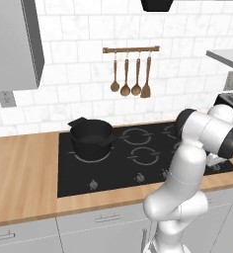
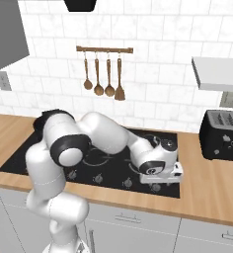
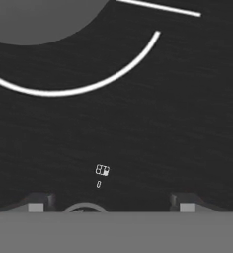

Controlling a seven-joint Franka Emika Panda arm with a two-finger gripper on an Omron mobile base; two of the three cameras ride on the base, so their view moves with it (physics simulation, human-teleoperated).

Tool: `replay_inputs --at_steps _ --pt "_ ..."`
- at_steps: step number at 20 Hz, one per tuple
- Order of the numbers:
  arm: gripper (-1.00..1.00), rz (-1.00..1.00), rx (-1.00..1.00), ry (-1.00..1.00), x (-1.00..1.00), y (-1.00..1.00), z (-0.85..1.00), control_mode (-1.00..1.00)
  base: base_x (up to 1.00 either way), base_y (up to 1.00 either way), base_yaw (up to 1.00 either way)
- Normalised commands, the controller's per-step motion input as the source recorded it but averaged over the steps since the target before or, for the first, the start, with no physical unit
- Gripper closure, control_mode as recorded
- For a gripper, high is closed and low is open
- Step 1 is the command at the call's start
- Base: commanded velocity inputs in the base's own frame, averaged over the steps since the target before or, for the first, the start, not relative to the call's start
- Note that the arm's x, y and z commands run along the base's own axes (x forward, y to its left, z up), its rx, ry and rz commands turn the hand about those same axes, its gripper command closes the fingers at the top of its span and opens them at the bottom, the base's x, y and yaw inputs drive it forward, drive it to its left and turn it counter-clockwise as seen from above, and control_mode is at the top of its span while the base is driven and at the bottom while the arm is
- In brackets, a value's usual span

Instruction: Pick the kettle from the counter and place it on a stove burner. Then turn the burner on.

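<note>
Across the long light-brown wooden counter [image 1: 19, 173] lies the flat black glass cooktop [image 1: 113, 173], where the squat black kettle [image 3: 34, 20] sits inside a white burner ring [image 3: 113, 74]. My gripper [image 3: 112, 206] is spread wide, holding nothing, over a small round dark knob [image 3: 84, 207]. The knob lies off-centre between my fingertips, so closing may slip off it, or it may belong to another burner.
</note>
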Motion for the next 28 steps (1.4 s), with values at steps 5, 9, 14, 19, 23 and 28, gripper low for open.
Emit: replay_inputs --at_steps 5,9,14,19,23,28 --pt "1.00 0.00 0.00 0.00 -0.32 -0.01 0.00 -1.00 0.00 0.00 0.00" --pt "1.00 0.00 0.00 -0.05 -0.67 -0.03 0.00 -1.00 0.00 0.00 0.00" --pt "1.00 0.14 0.00 -0.03 -0.79 0.00 0.00 -1.00 0.00 0.00 0.00" --pt "1.00 0.32 0.00 -0.05 -0.84 0.00 0.00 -1.00 0.00 0.00 0.00" --pt "1.00 0.52 0.00 -0.04 -0.59 0.01 0.00 -1.00 0.00 0.00 0.00" --pt "1.00 0.73 0.00 -0.09 -0.10 0.11 0.00 -1.00 0.00 0.00 0.00"
